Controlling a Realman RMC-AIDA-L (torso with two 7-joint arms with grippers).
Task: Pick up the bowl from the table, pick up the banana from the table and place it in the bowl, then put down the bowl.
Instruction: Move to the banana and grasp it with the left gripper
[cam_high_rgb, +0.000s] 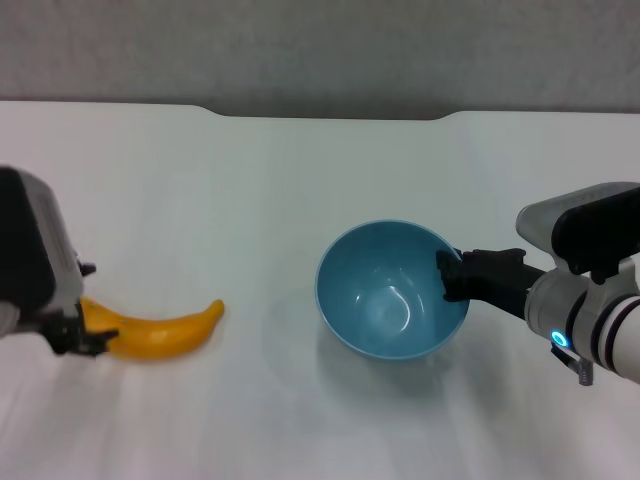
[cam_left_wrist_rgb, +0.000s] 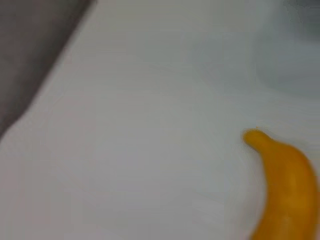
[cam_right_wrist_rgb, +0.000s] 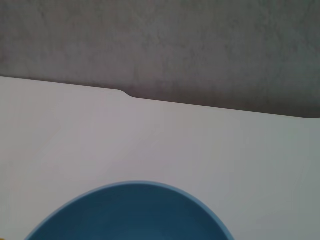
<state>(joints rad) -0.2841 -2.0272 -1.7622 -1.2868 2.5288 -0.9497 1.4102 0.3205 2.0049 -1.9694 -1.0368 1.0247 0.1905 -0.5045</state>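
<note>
While right tool (cam_high_rgb: 447, 275) clamps bowl (cam_high_rgb: 385, 300) rim — banana (cam_high_rgb: 160, 333) lies left-right, left tool (cam_high_rgb: 75, 338) grip unclear.

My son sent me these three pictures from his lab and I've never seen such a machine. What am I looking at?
It is a robot with two arms, each ending in a pincer. The wide picture comes from a camera on its head, looking down at a white table. The other two come from cameras on its wrists. On the table lie a blue bowl and a yellow banana. The right pincer is at the bowl's rim and seems to grip it. The left pincer is at the banana's end. The left wrist shows the banana close up, the right wrist the bowl's rim.
</note>
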